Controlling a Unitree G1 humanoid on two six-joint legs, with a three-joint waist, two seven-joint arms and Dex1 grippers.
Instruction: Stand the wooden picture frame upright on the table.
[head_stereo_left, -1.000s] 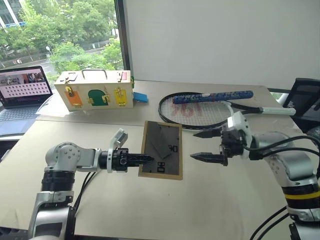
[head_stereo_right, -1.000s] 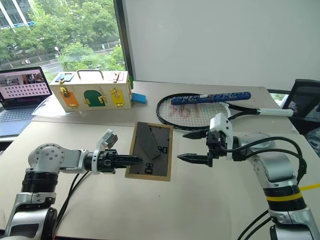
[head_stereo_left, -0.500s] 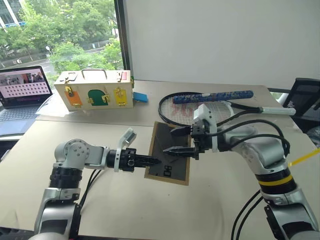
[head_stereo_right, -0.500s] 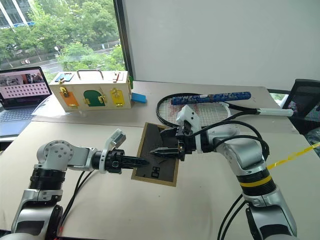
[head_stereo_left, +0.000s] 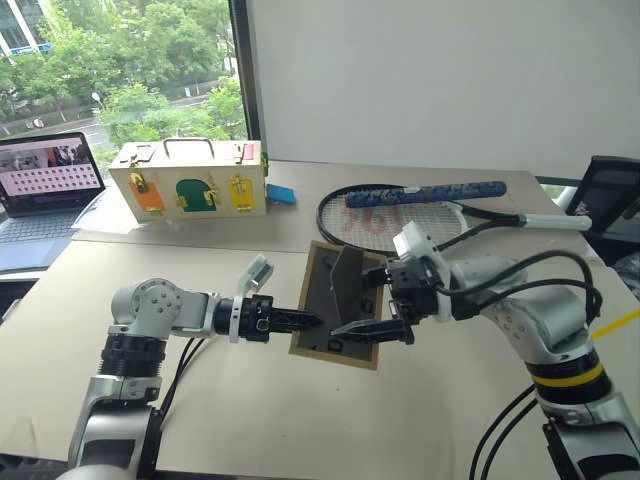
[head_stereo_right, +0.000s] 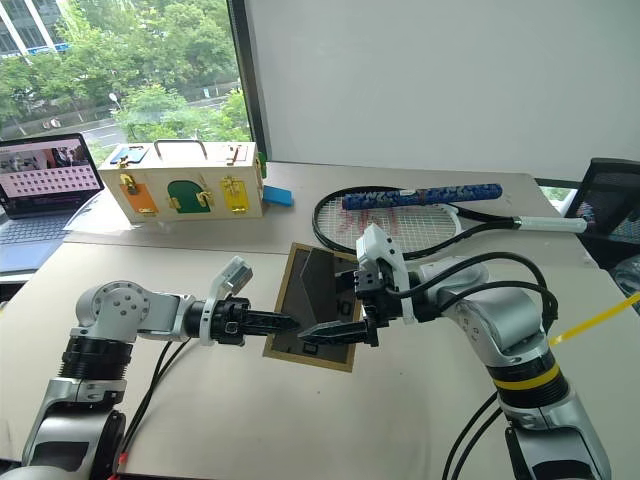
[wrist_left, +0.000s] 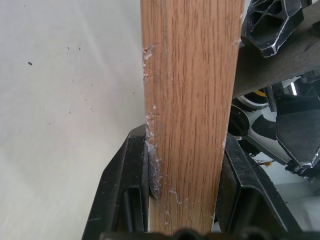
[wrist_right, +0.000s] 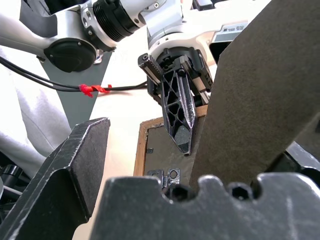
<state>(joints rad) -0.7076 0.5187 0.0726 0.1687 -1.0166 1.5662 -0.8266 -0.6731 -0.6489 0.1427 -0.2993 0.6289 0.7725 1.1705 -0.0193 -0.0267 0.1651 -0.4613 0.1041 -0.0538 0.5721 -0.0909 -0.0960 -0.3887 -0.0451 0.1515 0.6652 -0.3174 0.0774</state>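
Left tool (head_stereo_left: 310, 321) clamps the wooden picture frame (head_stereo_left: 318, 300); right tool (head_stereo_left: 372, 302) gapes wide.
Frame back-up held above the tabletop (head_stereo_left: 300, 420); its stand (head_stereo_left: 346, 284) lifted between the right fingers.

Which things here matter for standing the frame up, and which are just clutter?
Part of the job:
- wooden picture frame, back up, stand lifted
- table
- left gripper, shut on the frame's edge
- right gripper, open at the stand

Lying about:
- cream box with coloured latches
- racket
- laptop
- blue block
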